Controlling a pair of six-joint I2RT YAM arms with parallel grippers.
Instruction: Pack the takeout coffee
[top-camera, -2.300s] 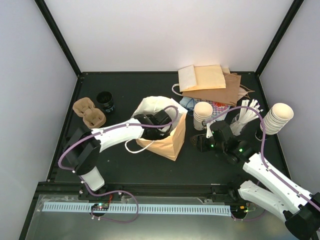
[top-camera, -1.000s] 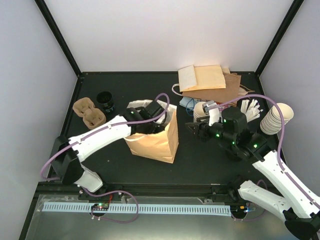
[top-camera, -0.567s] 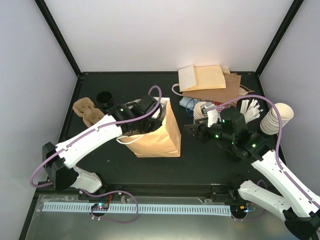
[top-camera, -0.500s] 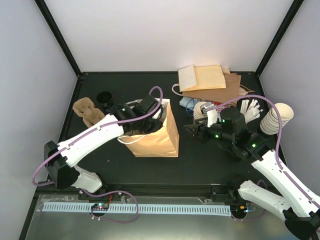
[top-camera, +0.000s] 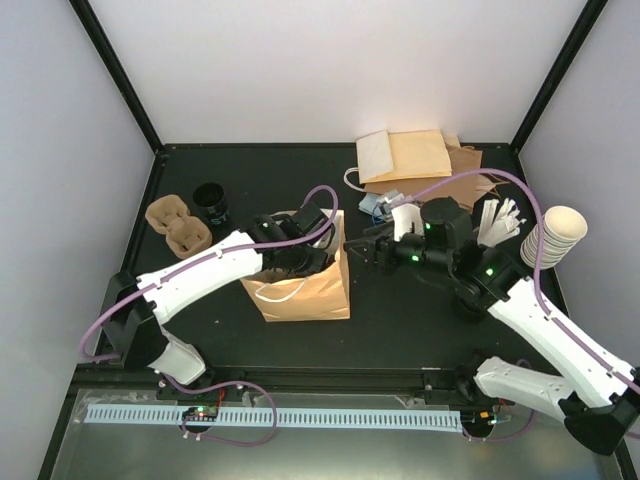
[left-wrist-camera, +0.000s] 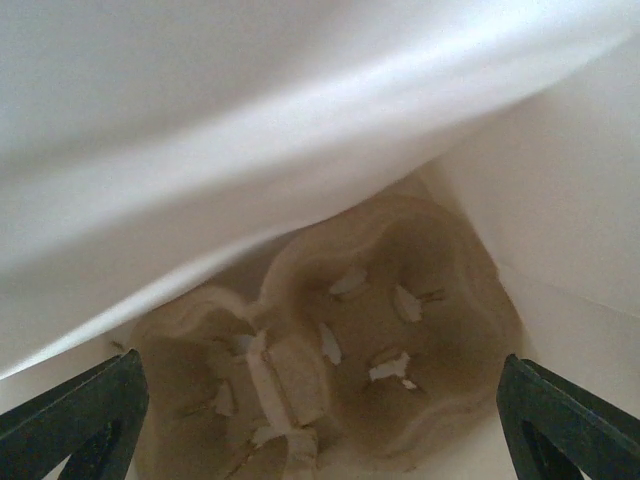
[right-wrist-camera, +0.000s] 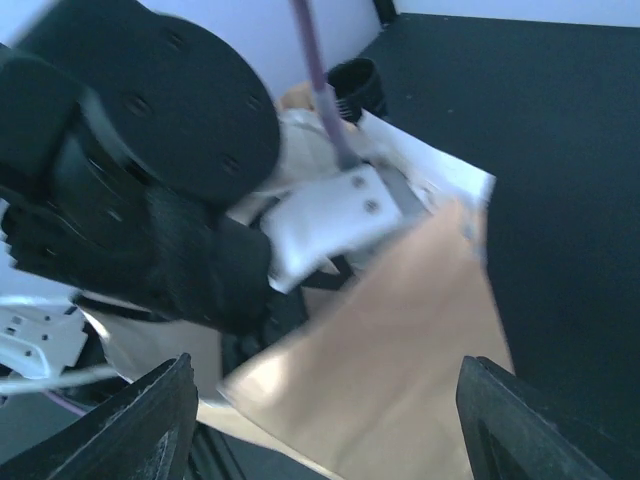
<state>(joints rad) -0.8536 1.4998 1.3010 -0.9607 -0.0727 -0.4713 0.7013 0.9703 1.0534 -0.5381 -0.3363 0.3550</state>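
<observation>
The brown paper bag (top-camera: 305, 290) stands mid-table with its white-lined mouth open. My left gripper (top-camera: 300, 252) is open and reaches down into the bag. In the left wrist view it (left-wrist-camera: 318, 400) hangs empty above a brown pulp cup tray (left-wrist-camera: 380, 330) on the bag's floor, and the tray's wells are empty. My right gripper (top-camera: 362, 247) is open and empty, just right of the bag's top edge. In the right wrist view it (right-wrist-camera: 325, 400) faces the bag's side (right-wrist-camera: 400, 350) and the left arm. The lidded cream cup shows in no view.
A second pulp tray (top-camera: 180, 225) and a black round container (top-camera: 212, 203) sit at the left. Flat paper bags (top-camera: 415, 160) lie at the back. A stack of lidless cream cups (top-camera: 555, 235) and white sticks (top-camera: 500, 218) stand at the right.
The bag was turned to face squarely, shifting slightly on the table, with my left gripper staying inside it. My right arm has swung left, close to the bag's right edge.
</observation>
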